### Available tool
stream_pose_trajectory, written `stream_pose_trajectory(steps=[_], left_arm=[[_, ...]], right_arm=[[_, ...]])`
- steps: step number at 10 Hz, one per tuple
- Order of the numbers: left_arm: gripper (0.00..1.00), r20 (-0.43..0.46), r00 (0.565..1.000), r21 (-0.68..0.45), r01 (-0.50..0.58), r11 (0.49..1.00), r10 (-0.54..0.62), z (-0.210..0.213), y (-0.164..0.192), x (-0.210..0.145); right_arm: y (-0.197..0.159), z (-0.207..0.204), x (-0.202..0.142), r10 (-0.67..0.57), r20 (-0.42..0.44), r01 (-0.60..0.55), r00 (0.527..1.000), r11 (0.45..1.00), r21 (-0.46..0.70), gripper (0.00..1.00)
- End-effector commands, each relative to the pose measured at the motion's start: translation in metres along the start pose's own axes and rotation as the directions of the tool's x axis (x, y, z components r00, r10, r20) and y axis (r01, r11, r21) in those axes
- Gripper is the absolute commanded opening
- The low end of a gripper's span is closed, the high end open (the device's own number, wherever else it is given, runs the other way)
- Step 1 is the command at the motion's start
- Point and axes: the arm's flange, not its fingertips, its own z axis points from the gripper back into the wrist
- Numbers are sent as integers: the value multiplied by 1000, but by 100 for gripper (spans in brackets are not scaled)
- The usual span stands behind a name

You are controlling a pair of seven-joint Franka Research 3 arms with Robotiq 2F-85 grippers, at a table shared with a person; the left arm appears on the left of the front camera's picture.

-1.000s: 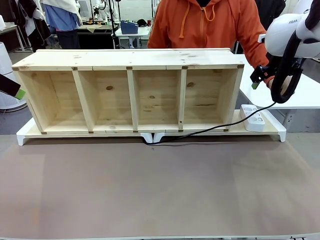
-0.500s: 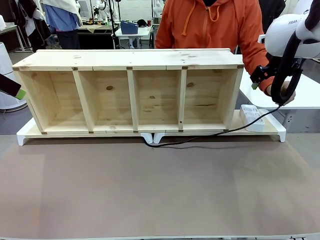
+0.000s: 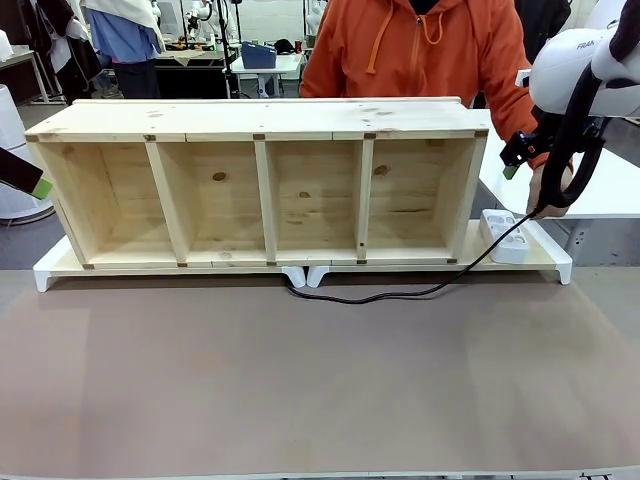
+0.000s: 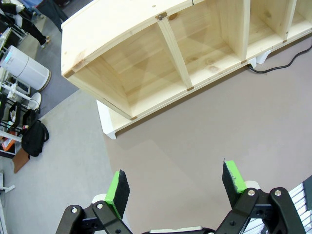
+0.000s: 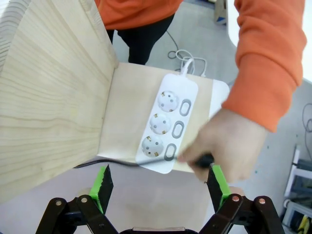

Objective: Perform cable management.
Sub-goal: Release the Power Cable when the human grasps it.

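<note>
Brown table [image 3: 300,380] | person's hand [image 5: 229,141] holds cable [image 3: 400,293] over power strip [image 5: 168,122] | both arms' fingers wide, empty

Look: the cable [image 3: 400,294] is a thin, flexible black cord.
Run: it starts at the shelf's middle feet, sags in a shallow curve, then rises rightward.
Plug end: pinched in the person's hand [image 5: 225,145], dark tip just visible, pins hidden.
Place: from the right gripper [image 5: 159,184], it crosses just ahead of the green pads, over the near edge of the power strip [image 5: 166,122].
</note>
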Motion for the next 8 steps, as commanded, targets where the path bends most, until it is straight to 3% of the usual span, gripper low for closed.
stream_pose_trajectory(steps=[1,8], left_arm=[[100,3,1000,2,-4,1000,4,-1,0,1],[100,3,1000,2,-4,1000,4,-1,0,1]], right_arm=[[-1,0,0,-10,0,10,1000,1000,8,100],[-1,0,0,-10,0,10,1000,1000,8,100]])
